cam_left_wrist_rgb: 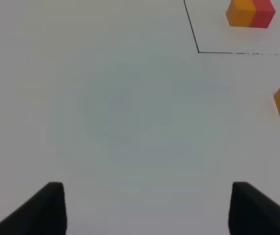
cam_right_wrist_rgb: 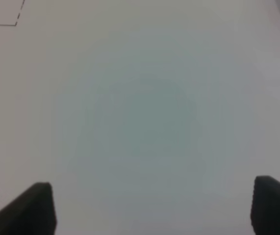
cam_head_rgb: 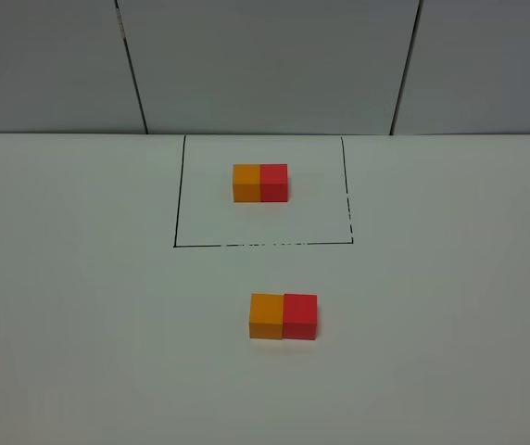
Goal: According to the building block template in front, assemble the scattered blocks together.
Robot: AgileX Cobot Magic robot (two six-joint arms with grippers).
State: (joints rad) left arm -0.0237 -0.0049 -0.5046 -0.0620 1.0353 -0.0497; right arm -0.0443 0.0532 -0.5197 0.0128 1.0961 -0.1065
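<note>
Looking down from the high camera, the template, a small orange-and-red plastic cube pair (cam_head_rgb: 260, 183), sits inside a thin black drawn rectangle (cam_head_rgb: 175, 204) at upper centre of the white desk (cam_head_rgb: 80, 306). Below it, the loose orange cube (cam_head_rgb: 266, 316) and loose red cube (cam_head_rgb: 300, 317) touch side by side, in the same order as the template; the assembly looks done. Neither arm shows here, and bare desk surrounds the pair.

Seen from the left wrist, the left gripper (cam_left_wrist_rgb: 147, 208) has its jaws spread over bare desk, the orange cube at the right edge.

From the right wrist, the right gripper (cam_right_wrist_rgb: 152, 208) is spread and empty, a rectangle corner at upper left.

Any careless sweep toward centre could knock the cubes apart.
</note>
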